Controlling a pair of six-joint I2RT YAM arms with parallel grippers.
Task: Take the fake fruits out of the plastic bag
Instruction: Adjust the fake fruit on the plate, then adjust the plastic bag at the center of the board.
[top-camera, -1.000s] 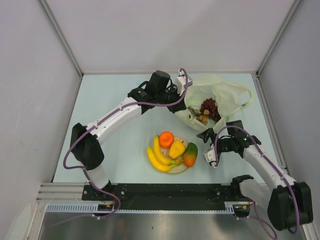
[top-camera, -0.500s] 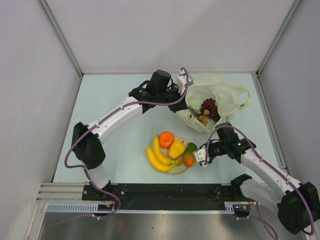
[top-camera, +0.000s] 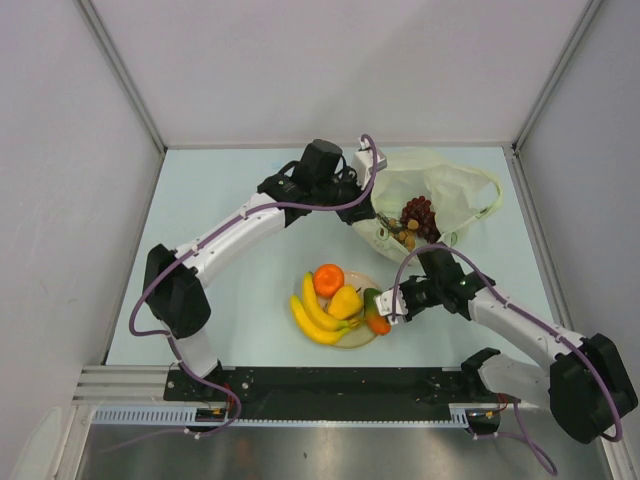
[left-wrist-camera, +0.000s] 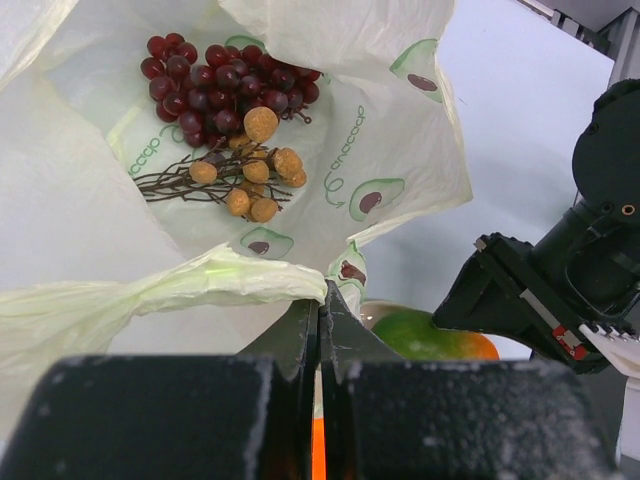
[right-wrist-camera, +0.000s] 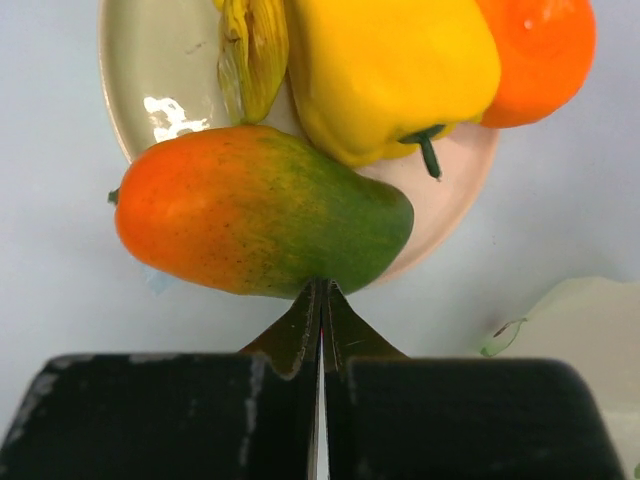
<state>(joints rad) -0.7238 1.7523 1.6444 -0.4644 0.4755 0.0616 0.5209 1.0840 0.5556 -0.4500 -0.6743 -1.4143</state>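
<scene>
The yellow plastic bananas (top-camera: 308, 318), round orange fruit (top-camera: 327, 279), lumpy yellow fruit (top-camera: 345, 300) and red-green mango (right-wrist-camera: 260, 210) lie on your round cream plate (right-wrist-camera: 130, 110), lower centre. Dark purple grapes (left-wrist-camera: 225, 85) and brown stemmed bits (left-wrist-camera: 245, 180) are left in the translucent pale plastic bag (top-camera: 455, 195), upper right. Your left claw (left-wrist-camera: 321, 295) pinches its edge; the right claw (right-wrist-camera: 322, 295), clenched empty, touches the mango.

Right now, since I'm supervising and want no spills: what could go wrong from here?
1. The right gripper, shut, has its tips against the mango, which overhangs the rim of the plate; a nudge might roll it off or shove the plate.
2. The left gripper pinches only a thin fold of the plastic bag; if that slips, the mouth could fall over the grapes and brown stemmed bits inside.
</scene>
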